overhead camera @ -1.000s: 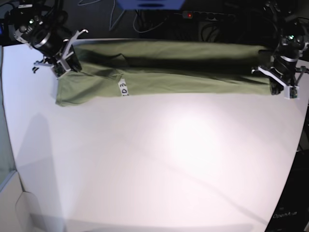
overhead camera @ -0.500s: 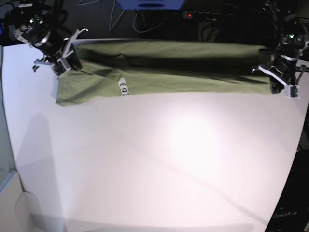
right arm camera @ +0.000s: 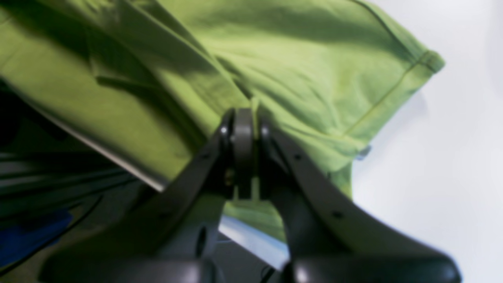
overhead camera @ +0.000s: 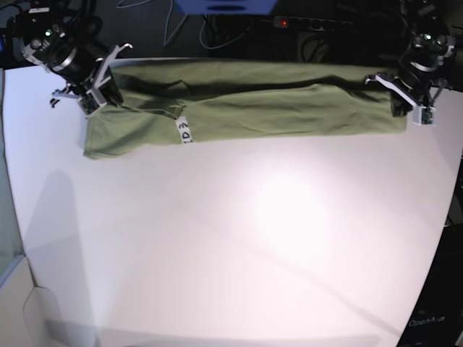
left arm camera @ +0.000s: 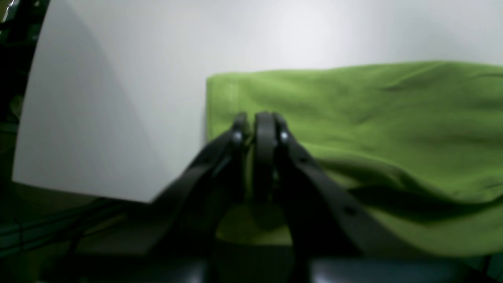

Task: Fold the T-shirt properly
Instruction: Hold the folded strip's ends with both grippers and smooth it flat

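In the left wrist view, my left gripper (left arm camera: pixel 259 122) has its dark fingers (left arm camera: pixel 264 129) pinched together on a fold of the T-shirt (left arm camera: pixel 373 129). The cloth passes between the tips and spreads out ahead and to the right of them as soft, matte green cotton with shallow rolling creases. Its straight edge ends just left of my fingertips; beyond that edge lies the smooth white table (left arm camera: pixel 118 78). A deep shadowed fold runs below and to the right of the fingers.

In the right wrist view, my right gripper (right arm camera: pixel 243 122) is closed the same way, its grey fingers (right arm camera: pixel 243 129) nipping a ridge of the T-shirt (right arm camera: pixel 314 78). Fabric fans out above and to both sides of the tips. Up and to the right of them a sleeve opening with a stitched hem hangs over the white table (right arm camera: pixel 452 157). To the left the cloth drapes in long diagonal folds.

In the base view, the T-shirt (overhead camera: pixel 260 105) lies stretched as a long olive band along the far edge of the table (overhead camera: pixel 231 238), one end under my right gripper (overhead camera: pixel 98 94), the other under my left gripper (overhead camera: pixel 409 101). A small white tag (overhead camera: pixel 185 131) with dark characters sits on its near edge, closer to my right fingers.
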Robot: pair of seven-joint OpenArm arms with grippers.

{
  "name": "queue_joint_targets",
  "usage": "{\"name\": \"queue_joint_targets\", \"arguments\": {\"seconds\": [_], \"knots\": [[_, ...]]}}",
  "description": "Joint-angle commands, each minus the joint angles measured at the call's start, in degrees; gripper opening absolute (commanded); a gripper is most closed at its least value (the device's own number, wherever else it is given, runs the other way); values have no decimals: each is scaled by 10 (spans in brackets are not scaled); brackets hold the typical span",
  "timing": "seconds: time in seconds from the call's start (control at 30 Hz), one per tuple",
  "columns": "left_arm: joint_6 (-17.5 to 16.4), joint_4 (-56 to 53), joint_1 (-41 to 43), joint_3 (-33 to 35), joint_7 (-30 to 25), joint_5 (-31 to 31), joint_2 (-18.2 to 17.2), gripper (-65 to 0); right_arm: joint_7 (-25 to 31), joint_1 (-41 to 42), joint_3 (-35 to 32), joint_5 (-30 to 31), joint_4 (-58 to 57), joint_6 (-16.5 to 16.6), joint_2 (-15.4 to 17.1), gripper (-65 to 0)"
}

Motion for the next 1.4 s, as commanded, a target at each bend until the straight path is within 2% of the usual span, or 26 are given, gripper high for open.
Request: {"name": "queue_joint_targets", "arguments": {"seconds": [0.0,0.3,0.7,0.9,1.1,1.17,1.37], "knots": [[0,2,1,-3,-13,-5,-6,-618,12,3,3,5,8,0,5,-643],[-2,-69,-4,-3,-17,50,-6,-618,12,6,5,5,8,0,5,-643],[-2,-80,-9,-3,-18,50,-10,-611,6,17,5,5,7,0,5,-635],[-2,-81,-17,-3,-14,51,-11,-611,6,27,5,5,-30,0,6,-628],[-2,-81,-17,-2,-14,51,-10,-611,5,13,6,5,-37,0,6,-431],[-2,-81,-21,-2,-14,51,-10,-611,6,4,6,5,-34,0,6,-414],[-2,-81,-25,-2,-13,51,-10,-611,6,-9,6,5,-27,0,6,-416]]}}
